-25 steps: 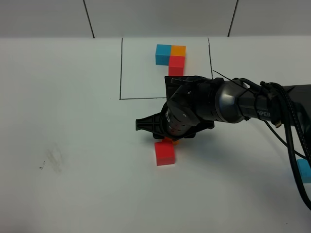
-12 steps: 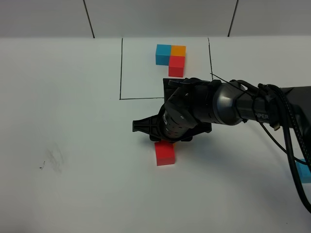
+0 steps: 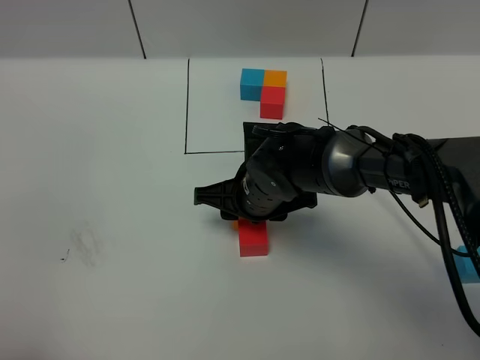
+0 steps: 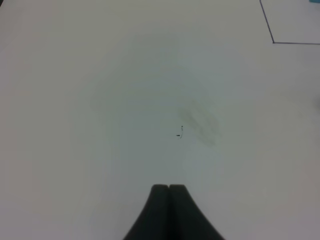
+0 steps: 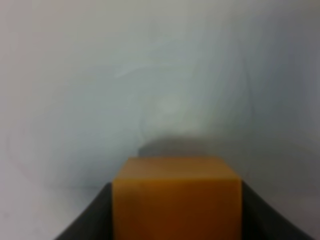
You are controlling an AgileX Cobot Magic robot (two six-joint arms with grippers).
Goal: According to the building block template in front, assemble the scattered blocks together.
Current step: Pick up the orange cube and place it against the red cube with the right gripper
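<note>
The high view shows the right arm (image 3: 330, 169) reaching from the right across the middle of the table (image 3: 97, 187). Its wrist covers the right end effector (image 5: 175, 202), so from there only a sliver of the orange cube (image 3: 235, 223) peeks out at the left of the far edge of the red cube (image 3: 253, 238). The right wrist view fills that in: the dark fingers (image 5: 95, 217) stand partly spread and pinch the orange cube by two opposite sides. Whether it rests on the table cannot be told. The template (image 3: 264, 88) sits at the far side inside its black-line rectangle (image 3: 187, 112). The blue cube (image 3: 469, 264) lies at the far right edge, half hidden behind cables. The left end effector (image 4: 169, 189) appears only in its own wrist view, its fingers pressed together and holding nothing, over bare table near a faint scuff mark (image 4: 181, 132). Since a second ago the right arm has slid to the left and a little nearer. The orange then showed just beyond the red cube's far edge and now shows at its left. The red cube has not moved.
</note>
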